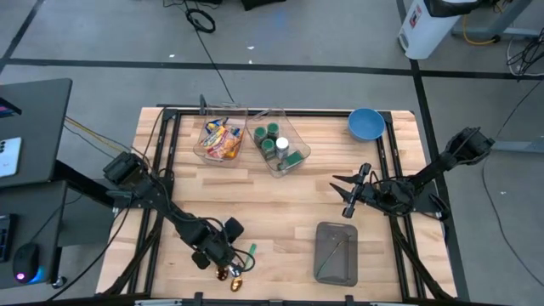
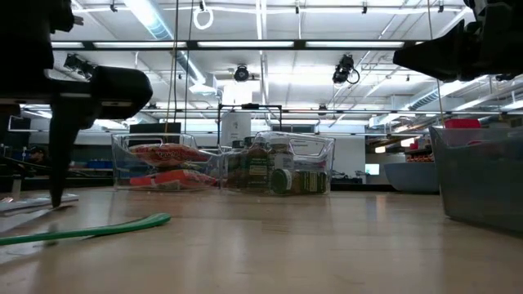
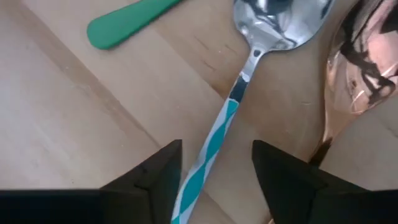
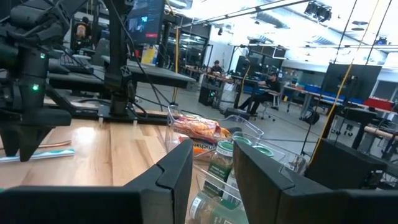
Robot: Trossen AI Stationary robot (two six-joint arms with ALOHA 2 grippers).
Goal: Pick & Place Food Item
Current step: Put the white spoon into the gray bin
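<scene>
A wooden counter (image 1: 280,195) holds a clear bin of snack packets (image 1: 221,140) at its far edge. The left end effector (image 1: 223,253), fingers parted, straddles a teal-striped spoon (image 3: 214,140). The right end effector (image 1: 348,194) hovers narrowly parted, empty.

**No Readable Text in Any View**

No word, brand, number or sign could be read. The snack packets (image 1: 219,138) in the clear bin (image 1: 206,151) near the bench's far edge carried bright print too small to make out, and the jars' (image 2: 282,174) labels stayed illegible. The monitor (image 4: 145,14) beyond the bench showed nothing legible.
</scene>
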